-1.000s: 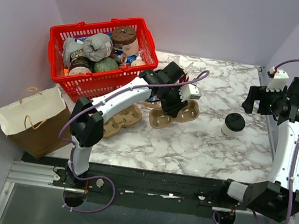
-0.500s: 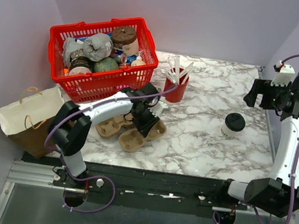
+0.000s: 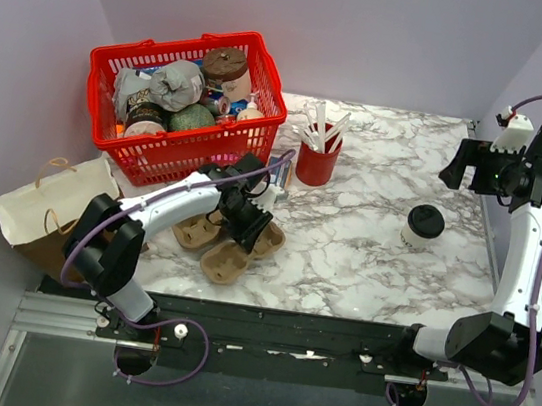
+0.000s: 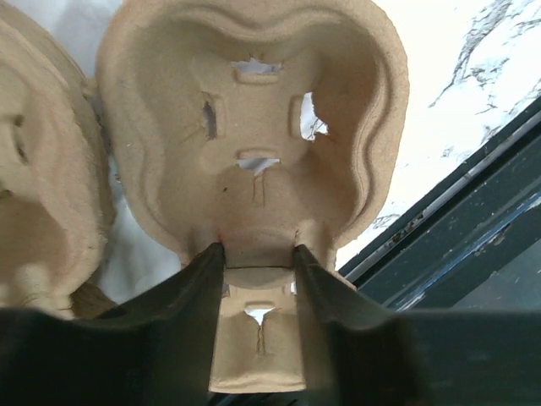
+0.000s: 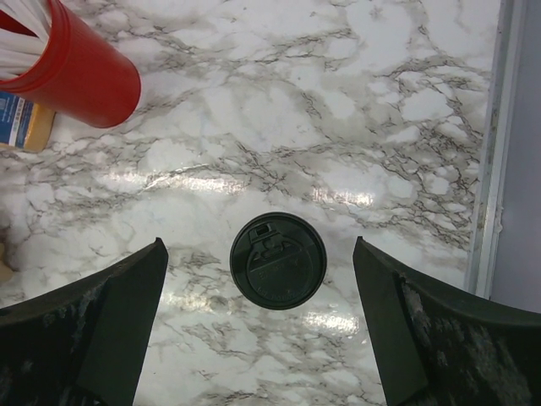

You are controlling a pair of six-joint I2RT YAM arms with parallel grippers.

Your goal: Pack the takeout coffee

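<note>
The coffee cup (image 5: 277, 260) stands upright directly under the right gripper (image 5: 258, 244), which is wide open and empty; the left gripper (image 4: 258, 251), farther away, pinches a paper tray (image 4: 254, 127)

From my overhead feed: marble table (image 3: 366, 247) bears basket (image 3: 192, 152) at back left, red cup (image 3: 315, 164) beside it, two carriers (image 3: 194, 233) (image 3: 227, 261) near front, coffee (image 3: 423, 226) apart at right.

Cup carrier (image 4: 254, 169): moulded paper pulp, tan, matt, fibrous and rough.
Tabletop (image 5: 338, 127): marble-patterned, smooth, glossy, with glare patches.
Takeout coffee (image 5: 277, 260): black plastic lid, smooth satin; cream paper wall.
Red cup (image 5: 80, 72): smooth, semi-gloss.
Basket (image 3: 188, 146): red plastic lattice.
Bag (image 3: 48, 244): brown kraft paper, matt.
</note>
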